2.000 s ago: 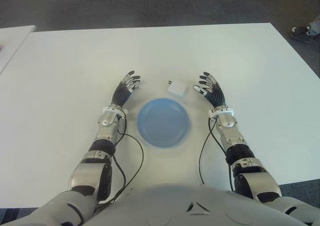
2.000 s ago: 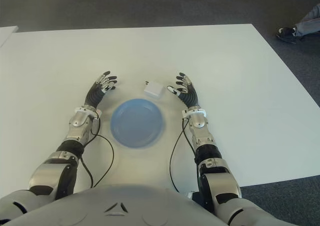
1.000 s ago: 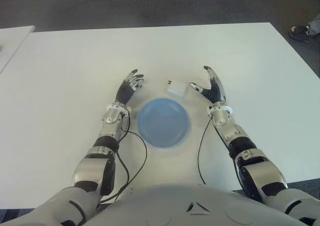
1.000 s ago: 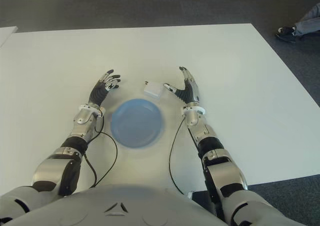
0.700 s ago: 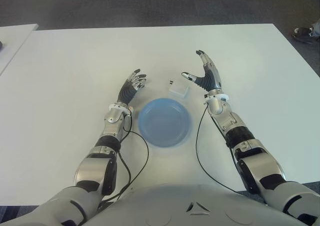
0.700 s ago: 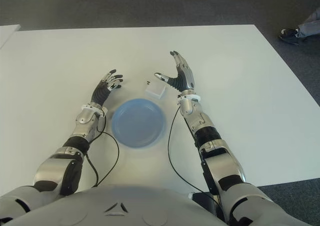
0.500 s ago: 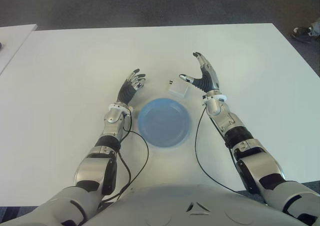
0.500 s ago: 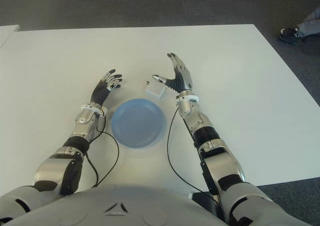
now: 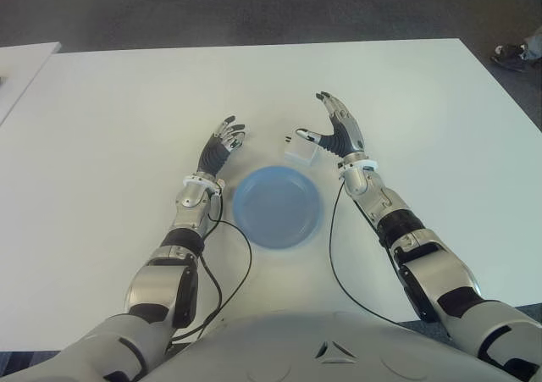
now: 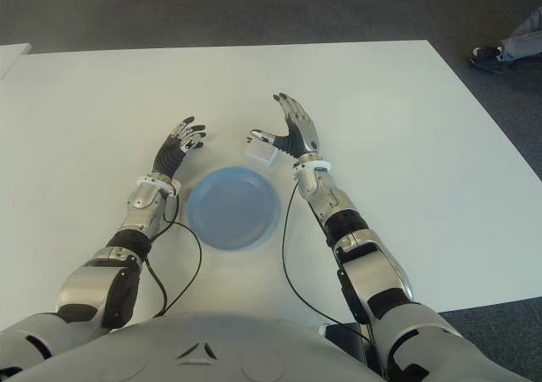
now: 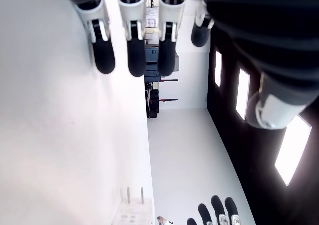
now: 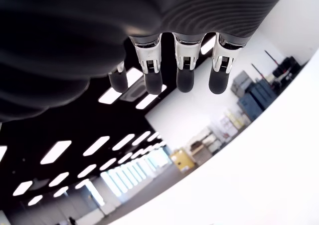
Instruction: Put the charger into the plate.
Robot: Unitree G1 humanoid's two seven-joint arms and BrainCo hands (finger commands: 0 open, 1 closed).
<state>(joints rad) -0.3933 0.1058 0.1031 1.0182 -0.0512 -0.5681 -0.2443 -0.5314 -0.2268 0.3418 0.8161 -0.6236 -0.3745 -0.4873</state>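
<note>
Blue plate (image 9: 277, 207) sits nearest the robot on the white table (image 9: 127, 102), nothing in it. White charger (image 9: 299, 152) lies on the table just beyond the plate's far rim, not yet grasped. Right hand (image 9: 332, 135) is raised over the charger's right side, fingers spread, thumb reaching across it, evidently lining up a grasp. Left hand (image 9: 218, 147) shows left of the charger, fingers loosely extended, holding nothing.

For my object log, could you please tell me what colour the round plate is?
The round plate is light blue, clearest in the left eye view.
</note>
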